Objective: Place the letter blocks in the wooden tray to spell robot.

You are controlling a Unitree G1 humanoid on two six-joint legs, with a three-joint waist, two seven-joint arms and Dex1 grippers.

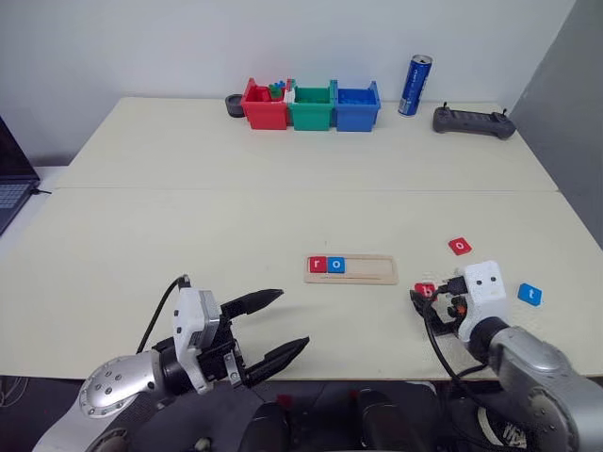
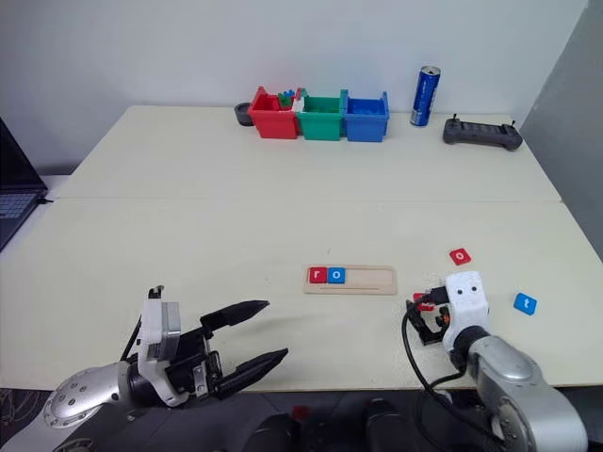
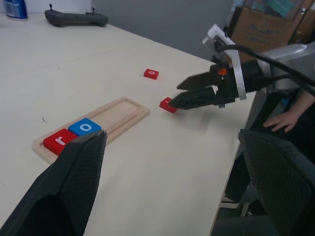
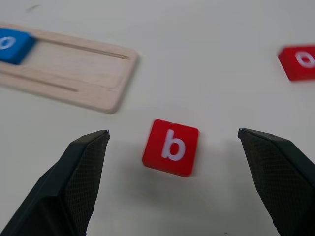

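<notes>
The wooden tray lies mid-table with a red r block and a blue o block at its left end. A red b block lies flat on the table just right of the tray. My right gripper is open, a finger on each side of the b block without touching it. Further right lie a red o block and a blue t block. My left gripper hovers open and empty near the front edge, left of the tray.
Red, green and blue plastic bins stand at the back, with a blue can and a black controller to their right. A laptop sits at the left edge. A person's hand rests beyond the table's right side.
</notes>
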